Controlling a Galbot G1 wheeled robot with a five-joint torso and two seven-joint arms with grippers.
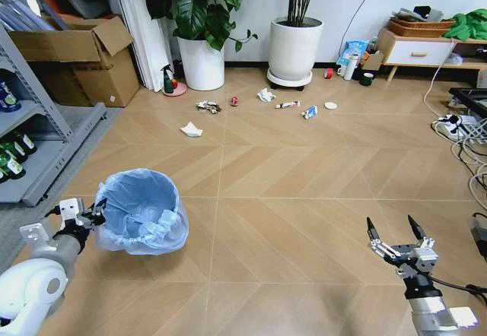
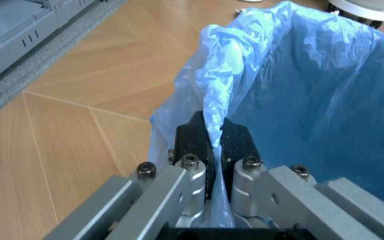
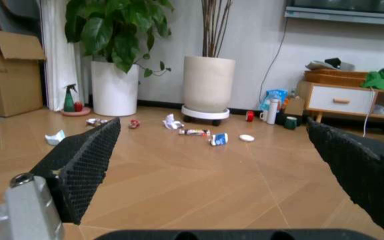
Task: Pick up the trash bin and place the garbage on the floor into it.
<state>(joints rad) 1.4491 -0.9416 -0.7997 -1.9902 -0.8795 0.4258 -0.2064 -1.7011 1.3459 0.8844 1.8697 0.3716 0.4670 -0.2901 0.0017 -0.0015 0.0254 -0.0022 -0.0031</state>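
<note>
Item: trash bin (image 1: 143, 213), lower left of frame, being gripped by its bag rim.
Left pincer (image 1: 96, 213) is pinching liner only; bin risking slipping free. Right pincer (image 1: 396, 232) is idling spread, lower right. Garbage (image 1: 191, 129) is lying upper centre on the floor (image 1: 304, 191).

The trash bin (image 1: 143, 213) hides its dark body under the crinkly light-blue bag, and the left wrist view cuts off its far side. The left gripper (image 1: 97, 213) has its fingertips buried in the bag's rim fold. The small red can (image 1: 234, 101), white tube (image 1: 288, 105), blue-white packet (image 1: 309, 112) and crushed wrapper (image 1: 208, 107) are too small to read any print. The right arm runs off the head view's lower edge, as does the left arm at the left corner.
</note>
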